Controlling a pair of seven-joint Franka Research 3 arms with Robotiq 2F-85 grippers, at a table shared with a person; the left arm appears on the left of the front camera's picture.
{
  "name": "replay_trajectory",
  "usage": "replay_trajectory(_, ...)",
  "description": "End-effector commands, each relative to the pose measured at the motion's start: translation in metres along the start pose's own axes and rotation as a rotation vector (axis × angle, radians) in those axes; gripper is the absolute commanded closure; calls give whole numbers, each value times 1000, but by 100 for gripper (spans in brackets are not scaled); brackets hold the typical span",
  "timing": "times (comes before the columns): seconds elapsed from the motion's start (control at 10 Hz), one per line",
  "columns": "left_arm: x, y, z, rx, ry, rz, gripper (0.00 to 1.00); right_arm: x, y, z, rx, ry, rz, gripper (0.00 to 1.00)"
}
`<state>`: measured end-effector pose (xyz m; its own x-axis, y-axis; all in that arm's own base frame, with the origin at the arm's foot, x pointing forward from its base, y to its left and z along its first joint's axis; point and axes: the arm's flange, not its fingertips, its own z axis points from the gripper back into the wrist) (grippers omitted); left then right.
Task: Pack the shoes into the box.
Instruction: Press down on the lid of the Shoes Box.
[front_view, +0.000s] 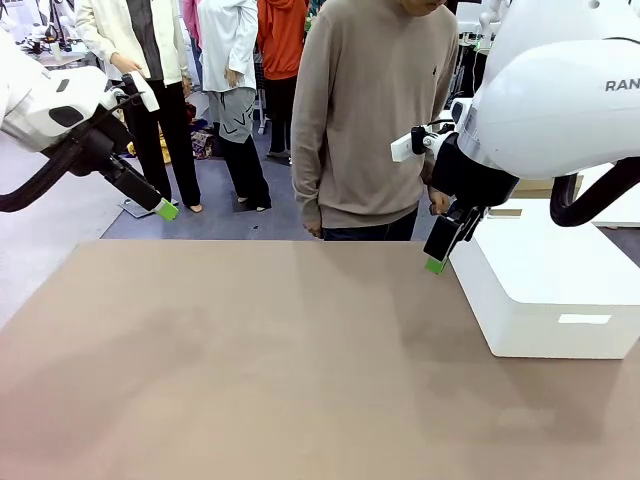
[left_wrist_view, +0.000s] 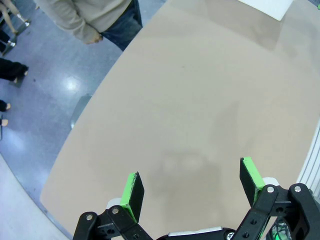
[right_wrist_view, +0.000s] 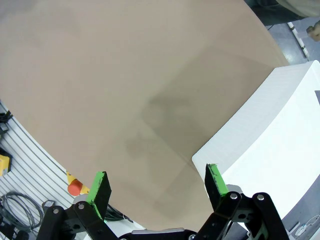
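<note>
Both arms are hovering above the bench (front_view: 250, 350): left end effector (left_wrist_view: 192, 187) gaping wide, right end effector (right_wrist_view: 157, 187) gaping wide beside the white box (front_view: 545, 290).

The left arm comes in from the left side, raised above the table level, its wrist angled down toward the middle. The left gripper (left_wrist_view: 189, 186) hangs with its 2 green-padded fingers (left_wrist_view: 133, 196) spread wide, nothing between them. The right arm bends in from the right side, its wrist pointing steeply down. The right gripper (right_wrist_view: 157, 186) also stands wide apart and empty, fingertips (front_view: 435, 265) held in the air.
</note>
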<state>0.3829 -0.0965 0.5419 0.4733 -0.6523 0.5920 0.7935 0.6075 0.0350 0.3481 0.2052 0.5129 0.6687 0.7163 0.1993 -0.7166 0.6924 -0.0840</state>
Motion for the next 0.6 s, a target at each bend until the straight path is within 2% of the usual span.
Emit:
replay_trajectory(0.0, 0, 2, 0, 9, 1, 3, 0, 1, -1, 0, -3, 0, -3, 0)
replay_trajectory(0.5, 0, 2, 0, 9, 1, 3, 0, 1, -1, 0, -3, 0, -3, 0)
